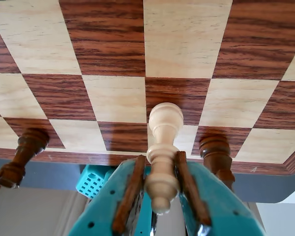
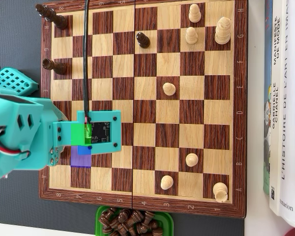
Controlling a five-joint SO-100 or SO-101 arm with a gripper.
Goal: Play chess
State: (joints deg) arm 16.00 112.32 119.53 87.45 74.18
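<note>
1. Between the two teal fingers of the gripper in the wrist view stands a light wooden piece; the brown-lined pads press its head from both sides, so the hand is closed narrow around it.
2. In that same view the piece sits at the edge of the chessboard, by the board's dark border; a dark piece stands just beside it on the right, partly behind the right finger; another dark piece leans well apart on the left.
3. From overhead the teal arm reaches in from the left over the board's left columns; the held piece itself is hidden under the camera mount, so I cannot tell its exact square from there.
4. Overhead, light pieces are scattered on the right half, for example one near the middle and a tall one at the upper right; a lone dark pawn stands near the top centre.
5. Below the board's lower edge a green tray holds a heap of dark pieces; books lie along the right side.
</note>
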